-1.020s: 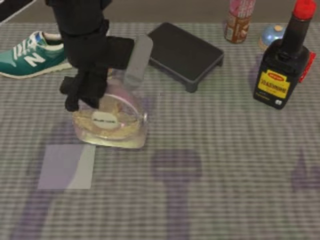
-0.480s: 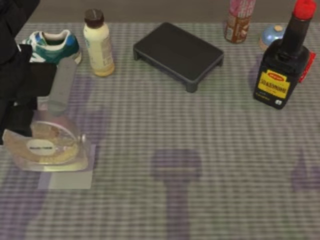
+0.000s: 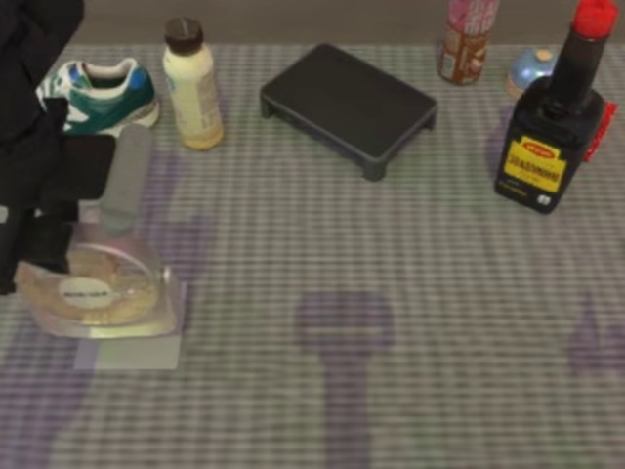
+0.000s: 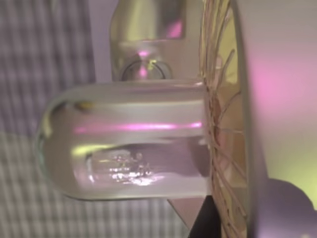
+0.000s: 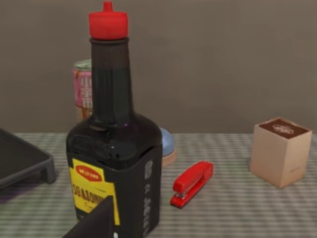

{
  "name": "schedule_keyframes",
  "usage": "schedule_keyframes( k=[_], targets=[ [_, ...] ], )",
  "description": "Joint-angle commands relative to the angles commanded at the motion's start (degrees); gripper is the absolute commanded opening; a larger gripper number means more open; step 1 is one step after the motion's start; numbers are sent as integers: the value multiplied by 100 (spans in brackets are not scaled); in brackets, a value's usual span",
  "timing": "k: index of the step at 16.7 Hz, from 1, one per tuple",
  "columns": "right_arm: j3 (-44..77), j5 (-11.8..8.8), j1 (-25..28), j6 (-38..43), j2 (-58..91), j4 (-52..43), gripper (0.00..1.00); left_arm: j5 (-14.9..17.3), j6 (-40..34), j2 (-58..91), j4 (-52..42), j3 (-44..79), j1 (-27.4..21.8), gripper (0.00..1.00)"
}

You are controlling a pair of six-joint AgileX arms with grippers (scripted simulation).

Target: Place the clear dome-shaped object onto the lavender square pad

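Note:
The clear dome-shaped object (image 3: 96,293), a see-through half-round container with golden contents and an oval white label, sits at the table's left, over the far part of the lavender square pad (image 3: 132,350). Only the pad's near strip shows from under it. My left gripper (image 3: 34,249) is at the dome's far-left side, shut on it. In the left wrist view the dome (image 4: 148,144) fills the picture, with one dark finger (image 4: 208,223) against its golden side. My right arm is out of the top view, parked by the dark sauce bottle (image 5: 116,168).
Behind the dome stand a teal shoe (image 3: 98,93) and a cream bottle (image 3: 192,88). A raised dark grey tray (image 3: 347,98) is at centre back. At the right are the sauce bottle (image 3: 547,127), a pink can (image 3: 469,34), a small blue-white dome (image 3: 532,68), a red stapler (image 5: 192,183) and a box (image 5: 280,151).
My left gripper carried the dome left and towards the table's front, from beside the tray to over the pad. In the last half second it barely shifted.

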Motion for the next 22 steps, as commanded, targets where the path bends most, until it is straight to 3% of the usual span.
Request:
schedule_keyframes(
  k=[7,20,22],
  targets=[
    [0,0,0,0,0,0,100,7,16,60,418,-374,1,0],
    [0,0,0,0,0,0,100,7,16,60,418,-374,1,98],
    [0,0,0,0,0,0,100,7,16,60,418,-374,1,100]
  ],
)
